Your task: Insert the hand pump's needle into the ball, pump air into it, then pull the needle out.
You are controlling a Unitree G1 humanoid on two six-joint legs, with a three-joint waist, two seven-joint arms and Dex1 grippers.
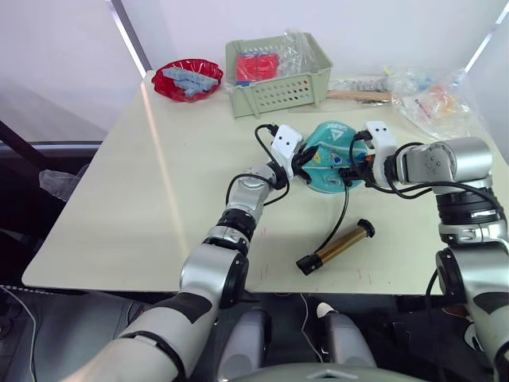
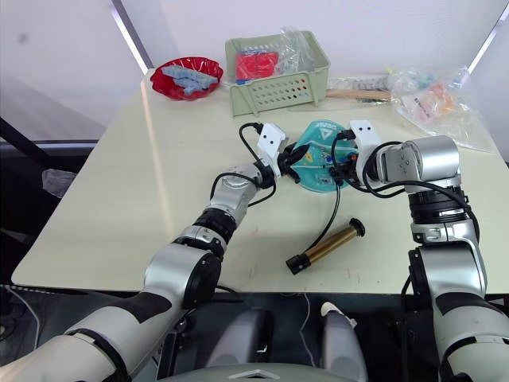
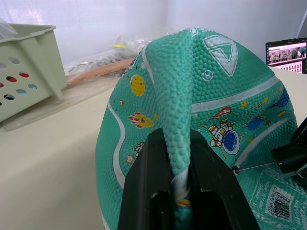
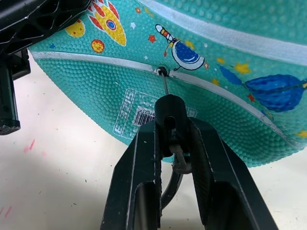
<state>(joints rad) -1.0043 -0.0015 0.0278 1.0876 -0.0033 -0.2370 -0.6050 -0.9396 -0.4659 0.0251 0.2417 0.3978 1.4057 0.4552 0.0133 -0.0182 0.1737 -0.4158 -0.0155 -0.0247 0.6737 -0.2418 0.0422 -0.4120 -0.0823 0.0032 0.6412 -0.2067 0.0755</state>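
The teal ball (image 1: 330,151), soft and creased, lies mid-table. My left gripper (image 3: 177,191) is shut on a raised fold of its skin. From the other side, my right gripper (image 4: 172,139) is shut on the black fitting at the end of the hose (image 1: 343,208). The thin needle (image 4: 165,85) sticks out of that fitting, and its tip sits at the ball's valve hole (image 4: 161,72), beside the white label patch (image 4: 139,112). The bronze hand pump (image 1: 338,247) lies on the table in front of the ball, untouched, with its hose curving up to my right gripper.
A pale green basket (image 1: 278,91) holding red items stands at the back. A red bowl (image 1: 187,87) with grey-blue pieces is back left. Clear plastic bags (image 1: 433,99) and a wooden stick (image 1: 358,95) lie back right. The table (image 1: 119,207) has bare room on its left half.
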